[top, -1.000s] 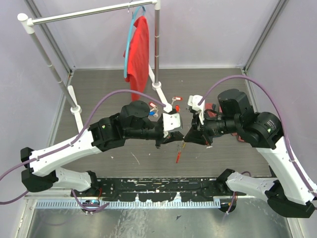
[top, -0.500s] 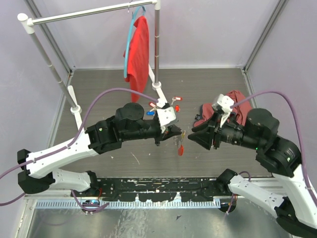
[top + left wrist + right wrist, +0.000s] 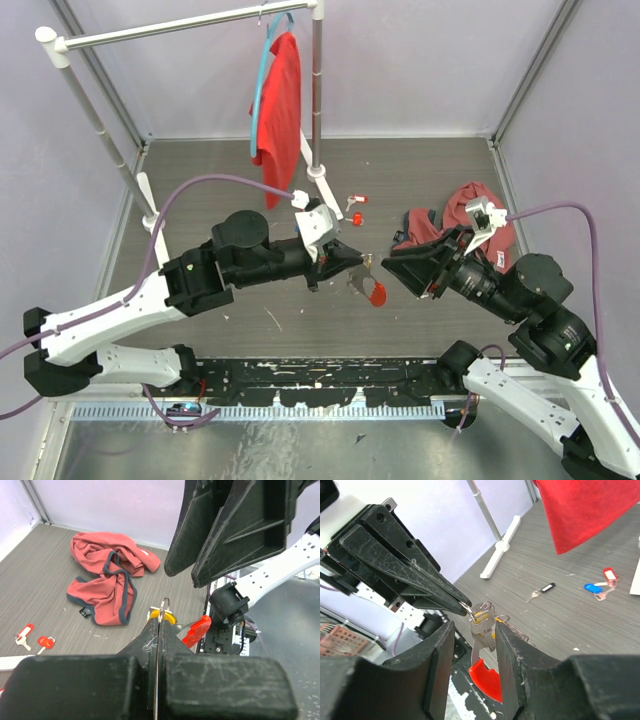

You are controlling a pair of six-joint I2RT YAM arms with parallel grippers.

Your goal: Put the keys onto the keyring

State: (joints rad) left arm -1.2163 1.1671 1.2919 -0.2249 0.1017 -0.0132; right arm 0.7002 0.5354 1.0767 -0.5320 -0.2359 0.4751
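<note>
My left gripper is shut on the thin metal ring of the keyring and holds it in the air. Its red plastic piece hangs below, and a key with a yellow tag hangs from the ring. My right gripper is open just right of it; in the right wrist view the yellow-tagged key hangs between its fingers. On the floor lie three red-tagged keys, a black-tagged key and a blue-tagged key.
A crumpled red cloth lies on the floor at the right, behind my right arm. A clothes rack with a red shirt on a blue hanger stands at the back left. Purple walls close in the sides.
My right gripper has drawn back to the right, away from the left gripper, which it nearly touched. The left gripper has shifted slightly left, and the red piece has swung right.
</note>
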